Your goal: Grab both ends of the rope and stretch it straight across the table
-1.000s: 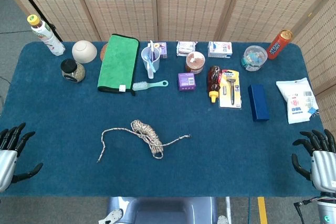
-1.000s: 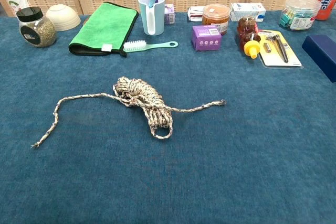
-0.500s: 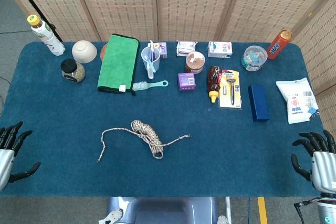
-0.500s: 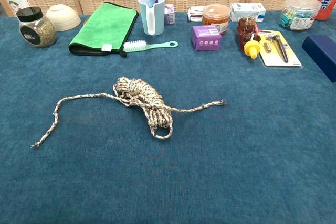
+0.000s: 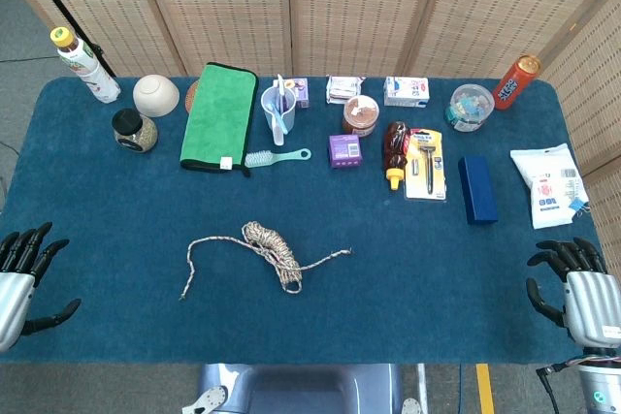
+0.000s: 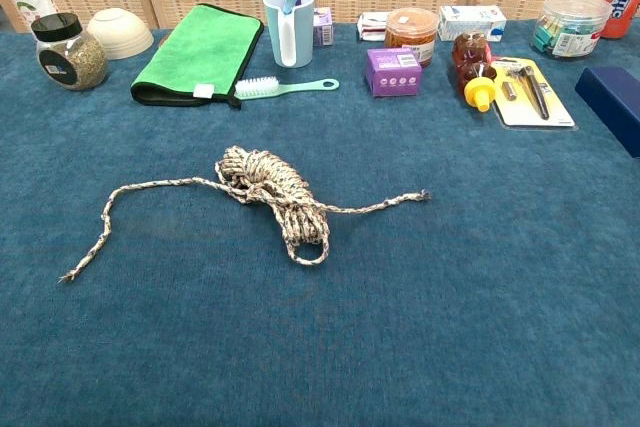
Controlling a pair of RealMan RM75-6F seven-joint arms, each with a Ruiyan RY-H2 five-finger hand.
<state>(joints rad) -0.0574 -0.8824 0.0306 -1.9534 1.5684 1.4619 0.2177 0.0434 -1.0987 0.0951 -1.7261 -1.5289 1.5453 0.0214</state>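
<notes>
Rope lay bundled mid-table on the blue table cloth, both loose ends trailing outward. Left hand and right hand sat at opposite near corners, fingers spread, grasping nothing, well apart from it.

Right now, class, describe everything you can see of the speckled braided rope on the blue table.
The speckled beige-and-brown braided rope lies loose on the blue cloth-covered table, mostly bundled in a coiled hank near the middle. One free end trails left and curves toward the near edge; the other runs right, nearly straight. Nothing touches it but the cloth; neither robot hand is near.
</notes>
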